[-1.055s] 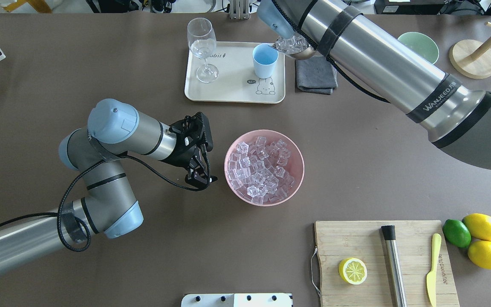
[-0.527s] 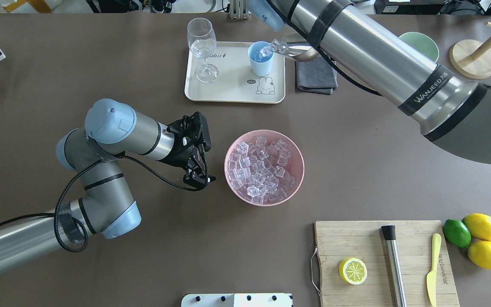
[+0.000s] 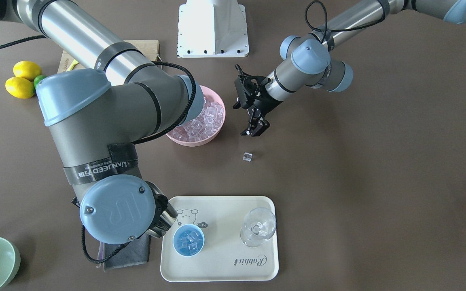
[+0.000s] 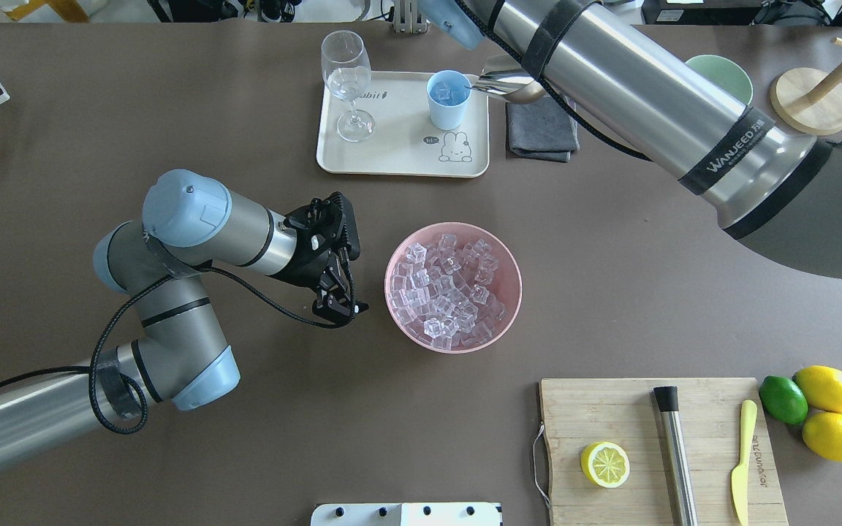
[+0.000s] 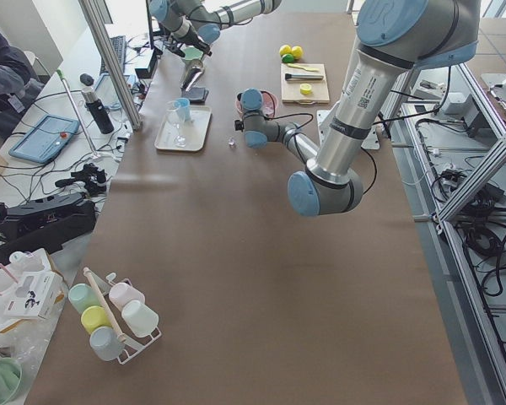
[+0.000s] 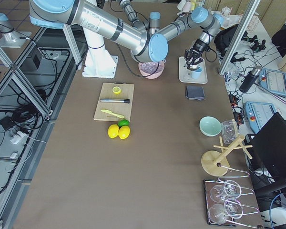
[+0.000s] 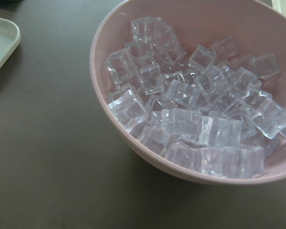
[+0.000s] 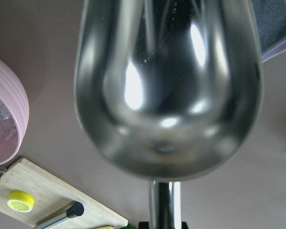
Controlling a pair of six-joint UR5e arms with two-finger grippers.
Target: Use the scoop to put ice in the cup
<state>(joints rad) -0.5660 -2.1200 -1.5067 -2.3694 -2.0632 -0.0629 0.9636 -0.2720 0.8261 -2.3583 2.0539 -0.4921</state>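
The light-blue cup (image 4: 448,102) stands on the cream tray (image 4: 399,157) and holds a few ice cubes (image 3: 188,239). The steel scoop (image 4: 506,82) hangs tipped toward the cup, just right of the cup's rim. Its trough is empty in the right wrist view (image 8: 167,90). My right gripper (image 8: 165,223) is shut on the scoop's handle and is hidden under the arm from overhead. The pink bowl (image 4: 387,286) at mid-table is full of ice (image 4: 450,288). My left gripper (image 4: 339,310) is open and empty just left of the bowl. One loose cube (image 3: 248,157) lies on the table near it.
A wine glass (image 4: 348,80) stands on the tray's left. A grey cloth (image 4: 541,131) and a green bowl (image 4: 729,73) lie right of the tray. A cutting board (image 4: 655,409) at the front right holds a lemon half, a steel rod and a knife; lemons and a lime lie beside it.
The scoop was full of ice beside the cup, then tipped over it. Now the scoop is empty and the cup holds cubes. The left arm drifted slightly left.
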